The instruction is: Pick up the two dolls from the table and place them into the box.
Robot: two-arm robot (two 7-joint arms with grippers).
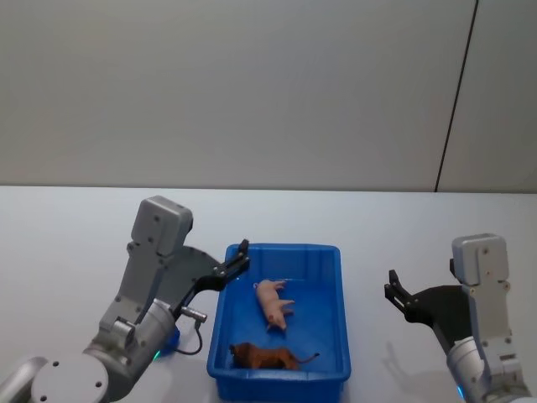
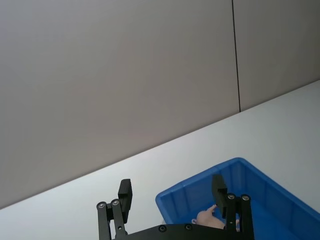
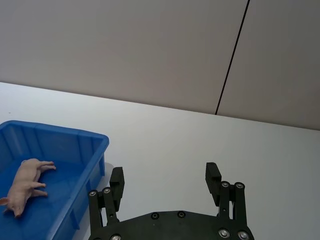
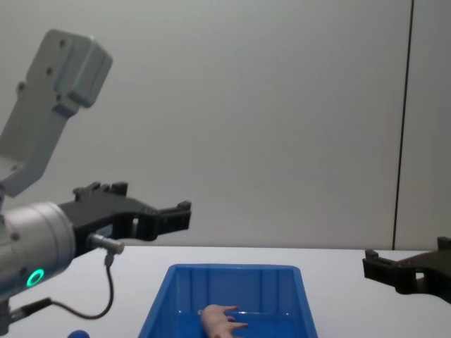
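Nearest in, on the floor of the box (image 1: 277, 388), tight to its near wall: the brown doll (image 1: 264, 357), lying along that wall, tail trailing right. Just beyond, mid-floor, tipped on its side: the pink doll (image 1: 274, 304), legs out sideways, apart from the brown one. Both inside, then (none left out on the table (image 1: 84, 227), as far as can be seen). Reads as placing finished, with only the pull-back to go.

Off to the right, well apart from the box, over bare table: the right gripper (image 1: 393, 287), jaws spread wide, nothing between them. A touch farther, hanging above the box's left rim near the far corner: the left gripper (image 1: 238, 259), jaws likewise released and empty, one finger over the blue interior, the other out over the table.

Now the danger. Sitting right across that rim, so risks clipping the thick edge on any drop during the exit, shoving or tilting the box. Worse, with an inward dip: could catch the pink doll just below and flick it back out. Safest, by the look of it: lifting straight up first, then swinging left. Little to fear on the right side, given all that open table.
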